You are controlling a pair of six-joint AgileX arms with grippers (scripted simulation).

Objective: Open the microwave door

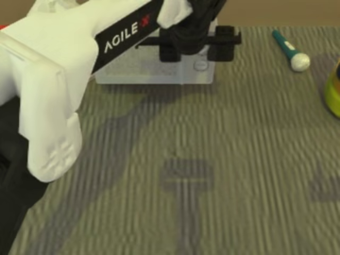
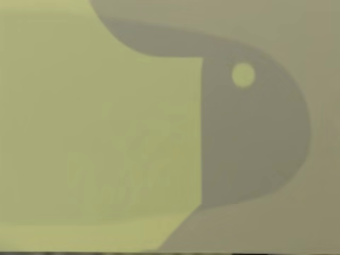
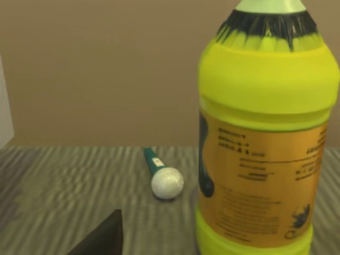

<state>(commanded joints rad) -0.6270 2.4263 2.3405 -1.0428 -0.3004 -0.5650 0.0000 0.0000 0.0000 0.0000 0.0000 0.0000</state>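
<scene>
The white microwave (image 1: 154, 71) stands at the back of the table, left of centre, with a round knob (image 1: 200, 65) showing near its right end. My left arm reaches across from the left, and my left gripper (image 1: 197, 47) hangs over the microwave's right part. Its black fingers (image 1: 170, 50) are spread wide and open. The microwave door is partly hidden under the arm and gripper. The left wrist view is filled by a pale cream surface (image 2: 95, 133) with a grey shadow across it. A dark part of my right gripper (image 3: 106, 239) shows low in the right wrist view.
A teal-handled microphone with a white head (image 1: 291, 51) lies at the back right. It also shows as the microphone (image 3: 164, 178) in the right wrist view. A yellow bottle (image 1: 333, 90) stands at the right edge, and the same bottle (image 3: 265, 133) looms close to the right wrist camera.
</scene>
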